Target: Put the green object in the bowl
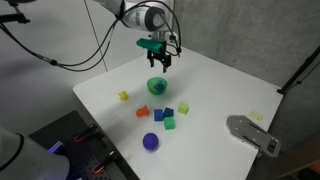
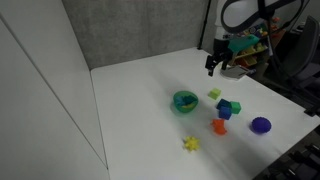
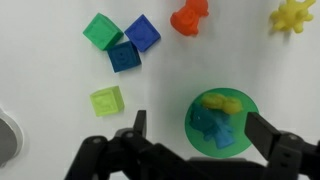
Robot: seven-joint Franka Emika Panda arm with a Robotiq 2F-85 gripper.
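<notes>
The small green bowl (image 3: 240,108) sits on the white table and holds a blue toy and a yellow toy. It shows in both exterior views (image 1: 157,86) (image 2: 185,101). A green block (image 3: 100,30) (image 1: 169,123) (image 2: 224,103) lies beside two blue blocks (image 3: 133,45). A lighter yellow-green block (image 3: 107,100) (image 2: 214,94) lies closer to the bowl. My gripper (image 3: 198,135) (image 1: 157,62) (image 2: 216,64) is open and empty. It hovers above the table beside the bowl, with its fingers either side of the bowl in the wrist view.
A red toy (image 3: 188,17) (image 1: 142,111), a yellow star toy (image 3: 293,15) (image 2: 190,144) and a round purple object (image 1: 150,142) (image 2: 260,125) lie on the table. A grey device (image 1: 250,133) sits near one table corner. The table edges are close in both exterior views.
</notes>
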